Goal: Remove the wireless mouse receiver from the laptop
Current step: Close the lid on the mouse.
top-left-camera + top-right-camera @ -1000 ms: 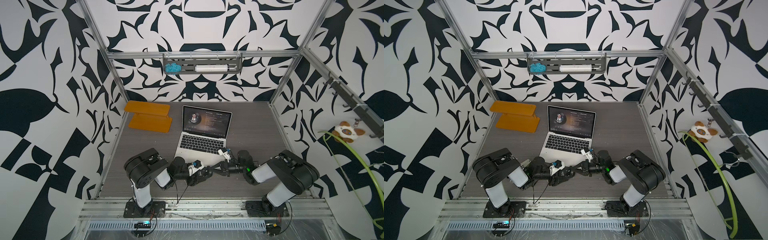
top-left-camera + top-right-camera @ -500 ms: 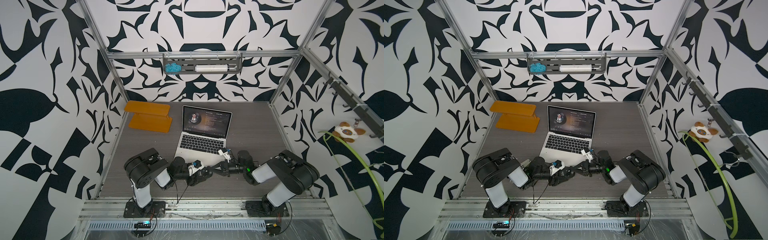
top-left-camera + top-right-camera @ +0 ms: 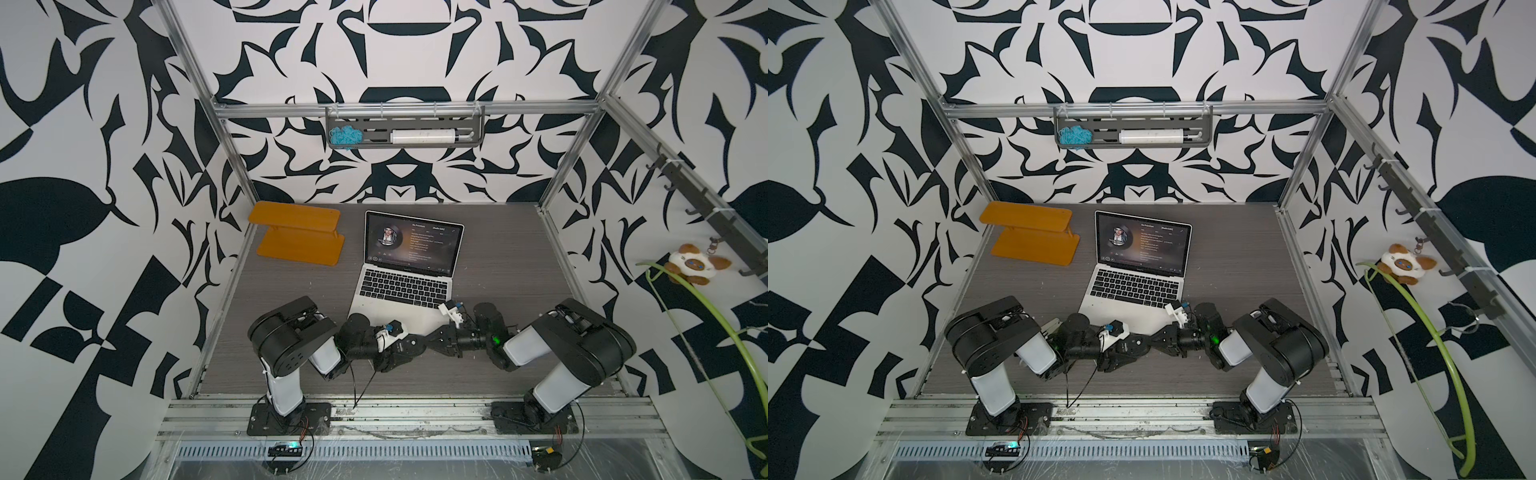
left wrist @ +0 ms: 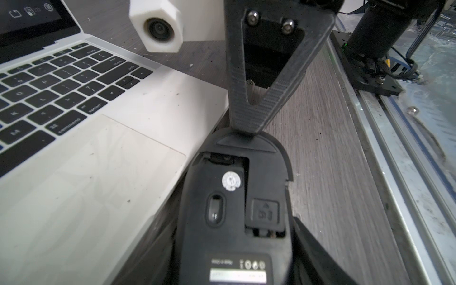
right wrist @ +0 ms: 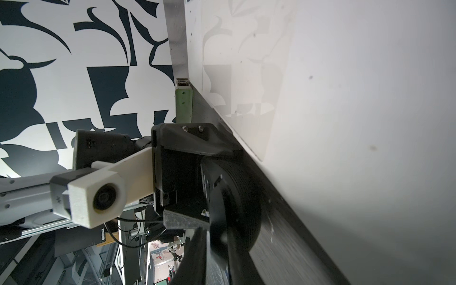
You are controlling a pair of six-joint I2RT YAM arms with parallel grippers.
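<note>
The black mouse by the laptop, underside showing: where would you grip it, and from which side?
Grip the mouse across its two long flanks at the label end, coming in lengthwise from that end, as the left tool does. It is narrowest sideways, and this probably keeps the recess at its other end exposed.

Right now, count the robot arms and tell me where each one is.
2. The left arm stands front left of the laptop, the right arm front right; none seems hidden.

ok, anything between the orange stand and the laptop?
Nothing. Between the orange stand and the laptop there is only a narrow strip of bare grey table. It shows in both top views.
</note>
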